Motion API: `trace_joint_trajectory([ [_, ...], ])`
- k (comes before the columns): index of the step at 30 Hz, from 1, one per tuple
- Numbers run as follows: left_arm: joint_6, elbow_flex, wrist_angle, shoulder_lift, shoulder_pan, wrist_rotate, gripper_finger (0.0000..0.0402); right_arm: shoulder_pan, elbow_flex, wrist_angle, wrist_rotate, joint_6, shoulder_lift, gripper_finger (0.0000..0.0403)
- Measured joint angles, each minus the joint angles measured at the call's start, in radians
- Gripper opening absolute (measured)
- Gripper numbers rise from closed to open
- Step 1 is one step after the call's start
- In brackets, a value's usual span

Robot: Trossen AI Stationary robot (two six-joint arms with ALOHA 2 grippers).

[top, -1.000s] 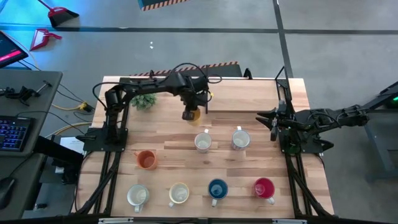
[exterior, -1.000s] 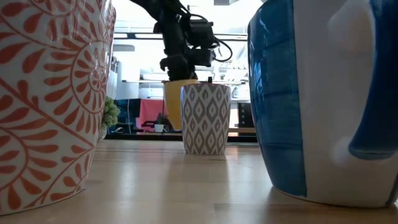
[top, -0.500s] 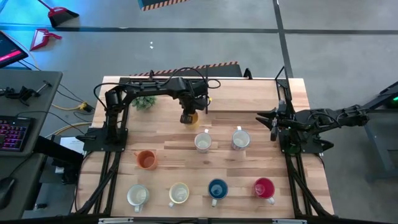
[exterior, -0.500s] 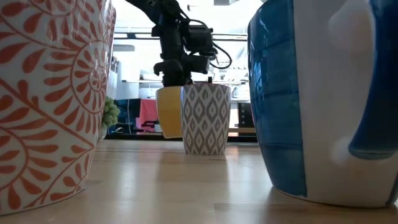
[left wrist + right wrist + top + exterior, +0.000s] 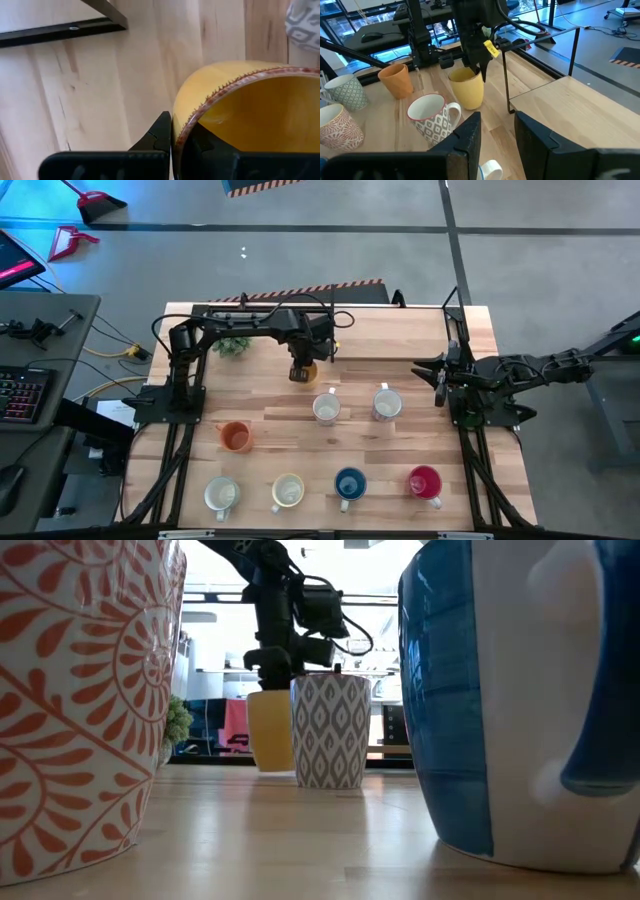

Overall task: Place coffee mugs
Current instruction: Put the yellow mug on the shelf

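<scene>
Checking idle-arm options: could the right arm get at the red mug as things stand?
Probably yes. The right gripper waits open at the table's right edge, and the red mug stands on that side with nothing between them.

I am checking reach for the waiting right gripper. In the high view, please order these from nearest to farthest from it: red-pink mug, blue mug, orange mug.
From the right gripper:
1. Red-pink mug, front right.
2. Blue mug, front row, further left.
3. Orange mug, left side.
</scene>
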State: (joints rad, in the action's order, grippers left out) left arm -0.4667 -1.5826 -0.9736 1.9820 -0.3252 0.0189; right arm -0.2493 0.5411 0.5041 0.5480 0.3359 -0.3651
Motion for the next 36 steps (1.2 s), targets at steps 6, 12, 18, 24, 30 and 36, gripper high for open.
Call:
trace_joint_trajectory([
  [6,-0.006,0.0,-0.002,0.0,0.008,0.003,0.0028,0.0,0.0,0.0,-0.002,0.003,0.0,0.0098],
  [12,-0.005,0.0,-0.017,0.0,0.008,0.005,0.0036,0.0,0.0,0.0,-0.002,-0.002,0.0,0.0098],
  [18,0.018,0.0,-0.011,0.0,0.008,0.005,0.004,0.0,0.0,0.0,-0.007,-0.004,0.0,0.0098],
  [24,0.039,0.0,0.0,0.0,0.003,0.004,0.006,0.0,0.0,0.0,-0.009,-0.004,0.0,0.0098],
  [30,0.054,-0.004,-0.004,-0.008,-0.003,-0.003,0.009,0.0,0.0,0.0,-0.015,-0.004,0.0,0.0098],
  [36,0.054,-0.067,-0.009,-0.029,-0.003,-0.003,0.011,0.0,0.0,0.004,-0.015,-0.004,0.0,0.0098],
])
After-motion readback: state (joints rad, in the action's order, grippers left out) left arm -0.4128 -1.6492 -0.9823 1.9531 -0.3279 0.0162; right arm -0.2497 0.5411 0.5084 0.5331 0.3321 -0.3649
